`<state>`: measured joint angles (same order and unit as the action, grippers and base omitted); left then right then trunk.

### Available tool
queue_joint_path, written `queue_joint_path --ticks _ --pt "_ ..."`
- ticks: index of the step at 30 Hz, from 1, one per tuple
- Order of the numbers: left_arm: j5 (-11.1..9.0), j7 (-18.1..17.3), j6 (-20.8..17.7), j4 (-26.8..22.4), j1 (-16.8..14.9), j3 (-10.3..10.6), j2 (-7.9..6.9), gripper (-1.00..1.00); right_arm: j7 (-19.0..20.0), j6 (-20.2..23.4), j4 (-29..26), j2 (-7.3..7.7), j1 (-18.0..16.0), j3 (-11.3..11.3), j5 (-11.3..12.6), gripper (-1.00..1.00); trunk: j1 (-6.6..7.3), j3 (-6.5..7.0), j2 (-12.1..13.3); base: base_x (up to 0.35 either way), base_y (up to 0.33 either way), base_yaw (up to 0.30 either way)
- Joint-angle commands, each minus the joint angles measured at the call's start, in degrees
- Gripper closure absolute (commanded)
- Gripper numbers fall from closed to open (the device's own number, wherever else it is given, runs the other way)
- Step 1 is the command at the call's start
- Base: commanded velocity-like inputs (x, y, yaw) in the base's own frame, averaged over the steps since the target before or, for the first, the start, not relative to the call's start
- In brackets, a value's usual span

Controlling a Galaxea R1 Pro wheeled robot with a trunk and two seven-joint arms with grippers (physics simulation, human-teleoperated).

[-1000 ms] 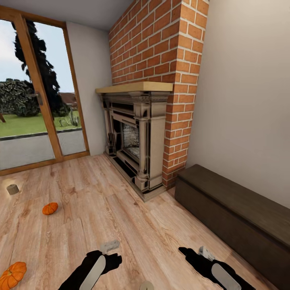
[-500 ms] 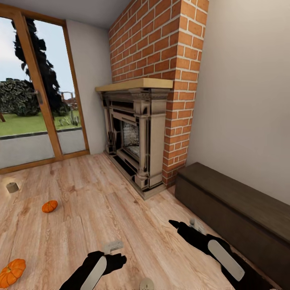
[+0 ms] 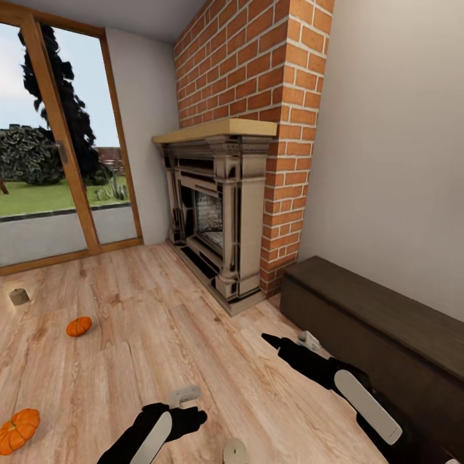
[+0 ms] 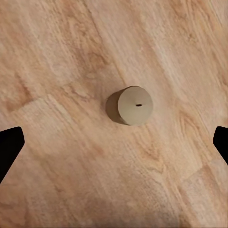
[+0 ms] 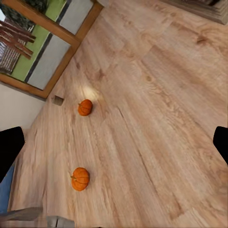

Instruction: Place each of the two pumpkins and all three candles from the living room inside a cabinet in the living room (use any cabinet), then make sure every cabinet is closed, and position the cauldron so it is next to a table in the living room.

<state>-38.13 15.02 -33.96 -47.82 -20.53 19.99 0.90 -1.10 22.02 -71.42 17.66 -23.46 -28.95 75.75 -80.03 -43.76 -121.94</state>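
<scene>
Candle point(image 4: 130, 105) on floor beneath spread left end effector point(image 3: 185, 394) | likely light, rigid; pinch its round sides | right end effector point(image 3: 308, 340) state unclear

A: What carries everything?

B: A pale wood-plank floor point(image 3: 167, 322).

A: And what lies on it?

B: Two pumpkins, the far one point(image 3: 78, 327) well out from the glass door, the near one point(image 3: 18, 430) at the head view's left edge. A far candle point(image 3: 19, 296) stands beyond them, a near candle point(image 3: 234, 450) at the bottom edge. The cabinet point(image 3: 380, 341) rests on the floor along the right wall, beside the fireplace point(image 3: 216, 225).
</scene>
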Motion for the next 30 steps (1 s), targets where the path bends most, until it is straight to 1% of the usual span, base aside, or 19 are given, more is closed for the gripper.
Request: queue_joint_path --ticks 1,6,12,16,23,30 --pt "-0.61 0.54 -0.09 -0.08 -0.04 0.54 -0.02 -1.00 -0.12 0.05 -0.37 0.05 -0.07 -0.11 0.35 -1.00 -0.22 -0.25 -0.44 0.000 0.000 0.000" --pt "-0.58 0.54 -0.06 -0.08 -0.05 2.17 0.54 -1.00 -0.13 0.00 -0.62 0.09 -0.08 -0.14 0.36 -1.00 -1.32 -1.14 -2.45 0.000 0.000 0.000" --pt "-0.54 0.54 -0.04 -0.08 -0.05 2.64 0.89 -1.00 0.03 0.22 -1.03 0.10 -0.08 -0.15 0.39 -1.00 -2.63 -2.22 -4.86 0.000 0.000 0.000" --pt "-0.54 0.54 0.02 0.15 -0.04 3.50 1.26 -1.00 0.18 0.66 -1.37 0.10 -0.07 -0.15 0.53 -1.00 -3.51 -2.94 -6.46 0.000 0.000 0.000" --pt "-0.38 0.54 0.11 1.17 -0.04 3.89 1.60 -1.00 0.22 0.70 -1.14 0.08 -0.03 -0.08 1.02 -1.00 -5.05 -4.19 -9.27 0.000 0.000 0.000" --pt "-0.39 0.54 0.12 1.25 -0.04 3.92 1.58 -1.00 0.27 0.51 -0.68 0.02 -0.01 -0.06 1.06 -1.00 -6.59 -5.44 -12.08 0.000 0.000 -0.005"
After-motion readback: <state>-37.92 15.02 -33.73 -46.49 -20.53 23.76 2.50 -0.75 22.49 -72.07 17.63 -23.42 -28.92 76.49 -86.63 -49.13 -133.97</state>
